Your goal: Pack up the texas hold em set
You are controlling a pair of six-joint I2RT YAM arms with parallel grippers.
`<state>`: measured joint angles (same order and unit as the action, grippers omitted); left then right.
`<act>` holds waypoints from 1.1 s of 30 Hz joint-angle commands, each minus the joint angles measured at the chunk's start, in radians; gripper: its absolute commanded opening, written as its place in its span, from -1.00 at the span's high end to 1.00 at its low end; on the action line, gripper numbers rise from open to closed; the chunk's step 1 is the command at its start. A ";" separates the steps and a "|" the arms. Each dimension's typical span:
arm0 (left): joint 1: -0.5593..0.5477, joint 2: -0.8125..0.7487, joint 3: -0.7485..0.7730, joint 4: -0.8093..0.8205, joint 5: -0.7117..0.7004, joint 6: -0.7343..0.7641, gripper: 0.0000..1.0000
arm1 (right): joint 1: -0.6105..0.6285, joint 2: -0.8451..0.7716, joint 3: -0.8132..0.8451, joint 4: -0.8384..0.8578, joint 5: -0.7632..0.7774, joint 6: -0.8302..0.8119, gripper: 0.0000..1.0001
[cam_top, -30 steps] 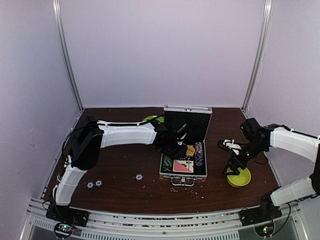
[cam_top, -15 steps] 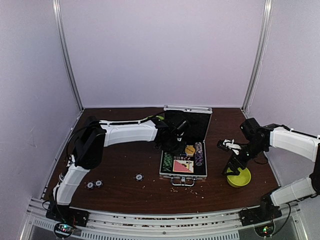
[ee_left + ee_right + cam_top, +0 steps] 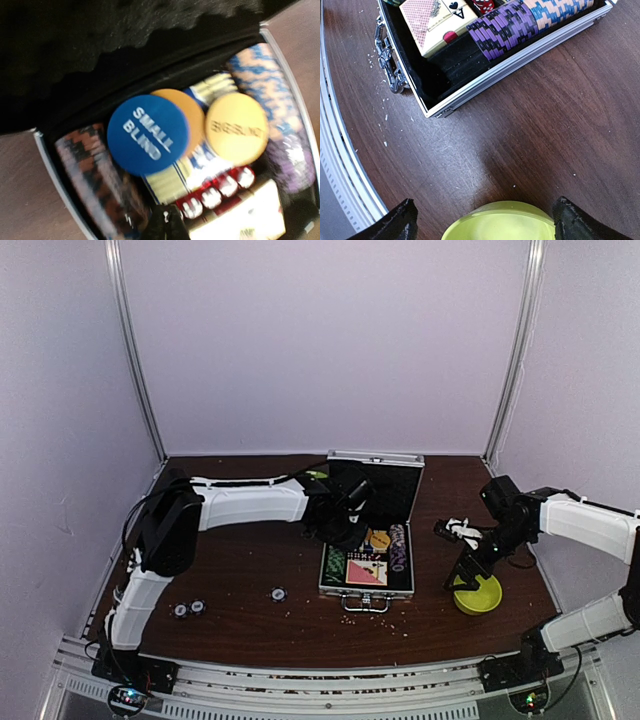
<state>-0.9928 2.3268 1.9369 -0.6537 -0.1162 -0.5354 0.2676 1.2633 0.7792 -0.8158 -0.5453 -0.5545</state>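
The silver case (image 3: 403,591) lies open at the table's middle, lid up. Its black-lined tray holds rows of striped chips (image 3: 505,27) and a card deck (image 3: 437,22). In the left wrist view a blue "SMALL BLIND" disc (image 3: 148,134), an orange disc (image 3: 186,111) under it and a yellow-orange "BIG BLIND" disc (image 3: 236,129) lie on the contents. My left gripper (image 3: 352,523) hovers over the case's back left part; its fingertips (image 3: 167,220) are shut and empty. My right gripper (image 3: 466,575) is open over the yellow-green bowl (image 3: 500,222).
Three loose chips lie on the table: one (image 3: 278,593) left of the case, two (image 3: 189,609) near the left arm's base. A sliver of the green plate (image 3: 318,476) shows behind the left arm. Crumbs dot the table in front of the case.
My left gripper has drawn slightly back and up toward the lid. The discs stay in the case. The right arm has not moved.
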 commanded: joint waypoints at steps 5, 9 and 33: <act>-0.105 -0.271 -0.183 -0.026 -0.017 0.077 0.61 | -0.004 -0.021 0.022 -0.006 -0.002 -0.009 -0.89; -0.151 -0.413 -0.393 -0.040 -0.044 0.026 0.53 | -0.004 -0.031 0.020 -0.003 0.002 -0.009 -0.89; -0.065 -0.606 -0.808 -0.152 0.019 -0.056 -0.33 | -0.005 -0.026 0.020 0.002 0.011 -0.007 -0.89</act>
<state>-1.0908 1.6814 1.1034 -0.7887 -0.1249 -0.6071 0.2676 1.2472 0.7792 -0.8154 -0.5449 -0.5545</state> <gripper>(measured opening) 0.665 0.948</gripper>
